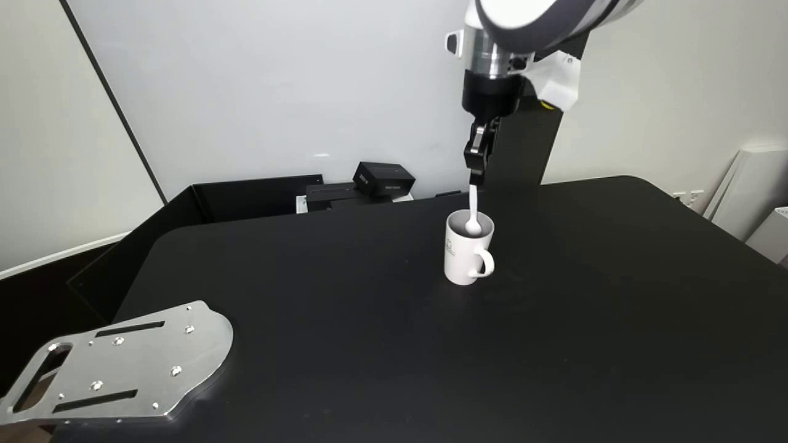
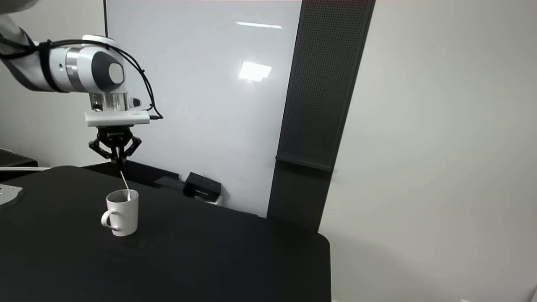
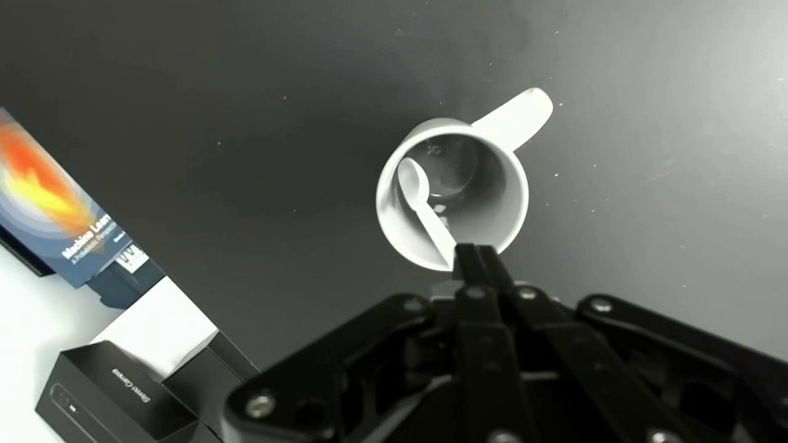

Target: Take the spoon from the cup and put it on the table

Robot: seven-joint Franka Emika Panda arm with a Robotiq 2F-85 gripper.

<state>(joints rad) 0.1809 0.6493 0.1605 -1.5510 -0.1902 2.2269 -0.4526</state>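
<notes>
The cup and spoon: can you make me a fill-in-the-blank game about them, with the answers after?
The fingers grip the spoon by its ____, not its bowl.
The bowl end of the spoon points ____, not up.
The cup is coloured ____.
The table under the cup is coloured ____.

Missing words: handle; down; white; black.

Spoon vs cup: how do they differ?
Shape: the spoon is slim; the cup is wide and hollow.
Pose: the spoon is tilted, bowl end down; the cup is upright.
Support: the spoon is held by the gripper; the cup stands on the table.
Shared: both are white.
</notes>
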